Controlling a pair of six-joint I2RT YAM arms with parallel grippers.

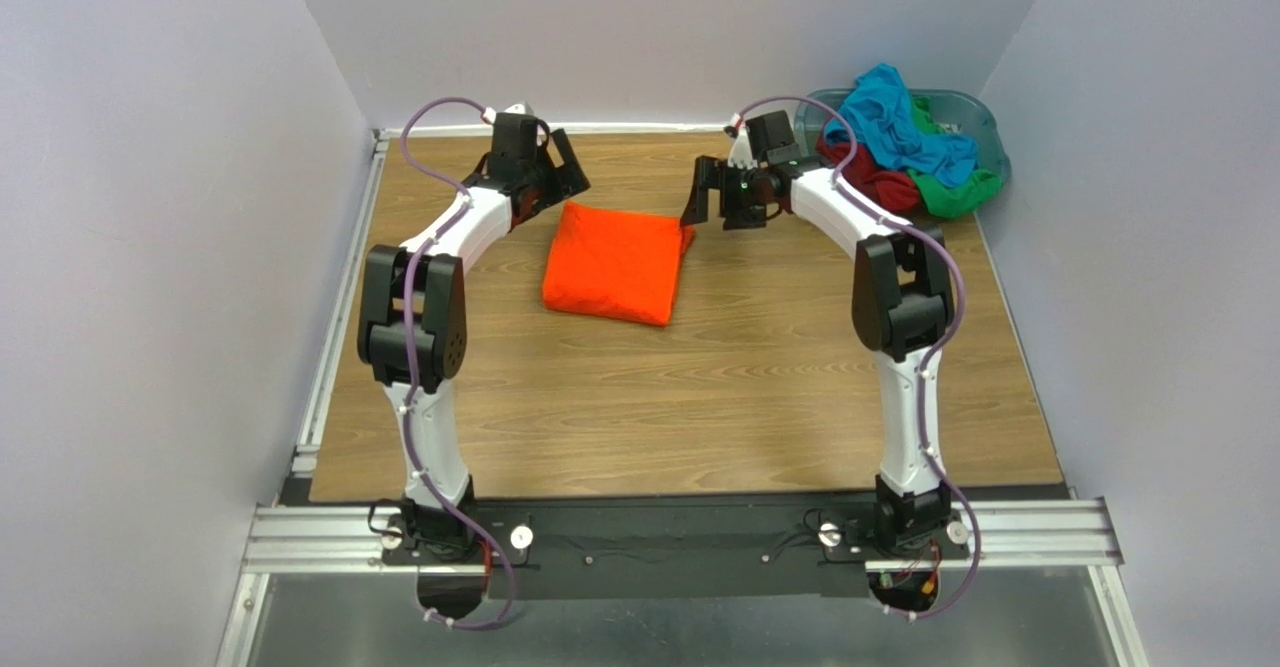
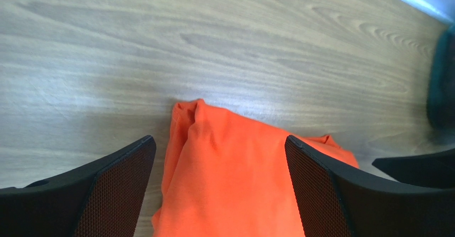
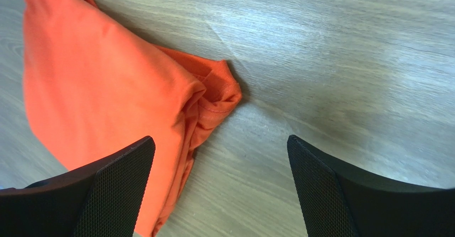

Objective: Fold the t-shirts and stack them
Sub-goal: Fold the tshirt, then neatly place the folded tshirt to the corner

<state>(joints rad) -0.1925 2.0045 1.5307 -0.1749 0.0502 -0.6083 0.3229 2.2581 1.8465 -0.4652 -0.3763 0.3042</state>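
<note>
- You had the wooden table (image 1: 721, 397) filling the middle of the top view, with pale walls on three sides.
- Your left arm (image 1: 428, 307) rose along the left of that frame and your right arm (image 1: 902, 292) along the right. Both bent inward toward the upper centre.
- The orange t-shirt (image 1: 616, 265) lay flat on the table in the upper centre of the top view, between the two wrists. It was folded into a rough square packet. In the right wrist view, a bunched seam edge stuck out at one corner (image 3: 216, 96).
- The grey-blue basket (image 1: 984, 115) stood in the upper right corner of the top view, close to the walls.
- Three shirts were heaped in it unfolded. The turquoise t-shirt (image 1: 897, 109) lay on top, and the dark red t-shirt (image 1: 887, 187) and the green t-shirt (image 1: 962, 187) spilled over the lower rim.
- Your left gripper (image 1: 559, 175) was released, jaws spread wide, at the packet's upper left corner. In its wrist view the orange cloth filled the gap between the fingers (image 2: 115, 189), and nothing was gripped. Whether it touched the cloth could not be told.
- Your right gripper (image 1: 709, 205) was likewise released and empty, just beside the packet's upper right corner. In its wrist view the left finger (image 3: 115, 189) sat over the cloth edge and the other finger over bare wood.
</note>
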